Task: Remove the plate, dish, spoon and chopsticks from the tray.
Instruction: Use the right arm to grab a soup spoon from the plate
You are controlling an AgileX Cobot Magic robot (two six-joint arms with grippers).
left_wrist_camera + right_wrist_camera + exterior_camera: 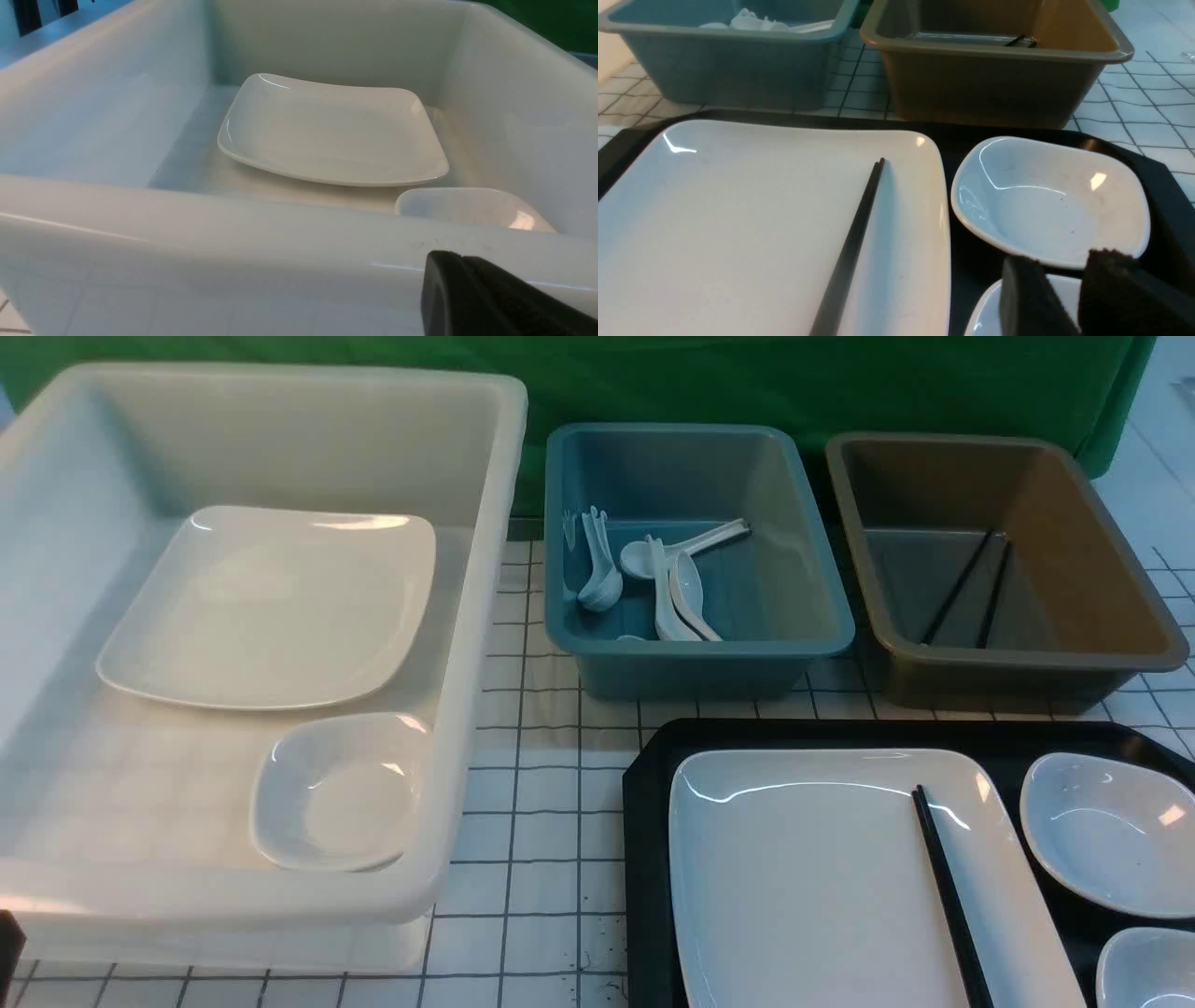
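Note:
The black tray lies at the front right. On it rests the large white plate, with the black chopsticks lying across its right side. A small white dish and a second one sit to the right of the plate. No spoon shows on the tray. My right gripper is open and empty, held well above the table in front of the near dish, beside the plate and chopsticks. My left gripper is shut and empty, just outside the white bin's near wall.
A large white bin at the left holds another plate and a small dish. Behind the tray, a blue bin holds several white spoons. A brown bin holds black chopsticks.

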